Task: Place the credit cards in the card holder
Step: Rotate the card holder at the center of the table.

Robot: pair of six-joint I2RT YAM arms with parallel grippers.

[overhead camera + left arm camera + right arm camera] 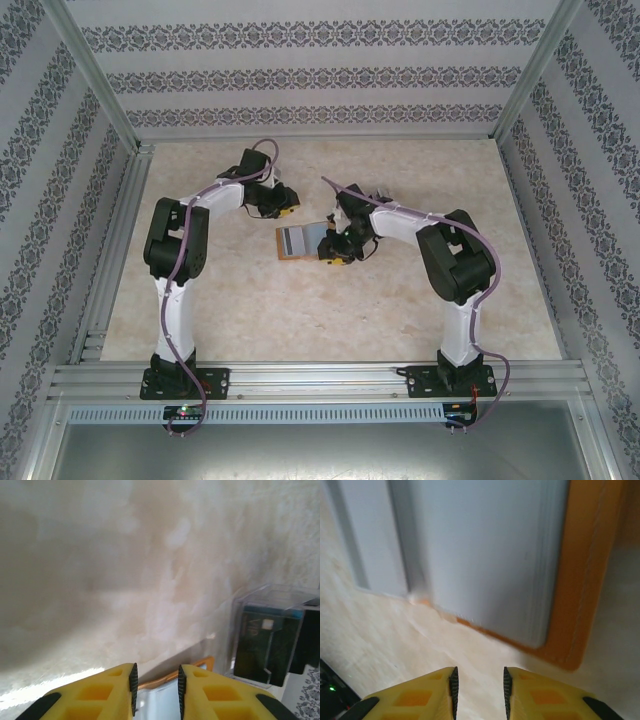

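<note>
The card holder (300,243) lies open mid-table, an orange-tan wallet with pale grey-blue cards on its face. In the right wrist view a card (485,555) rests on the wallet, whose orange rim (585,570) frames it on the right and below. A second pale panel (370,540) lies left of it. My right gripper (479,690) is open just short of the wallet's edge, with only bare table between its fingers. My left gripper (156,680) is open at the wallet's far side. Its orange edge (202,664) and a pale card surface (157,705) show between the fingers.
A clear plastic box (265,645) with dark contents stands on the table to the right in the left wrist view, close to the wallet. Both arms (200,215) (440,240) bend inward over the beige marbled table. Patterned walls enclose the sides and back.
</note>
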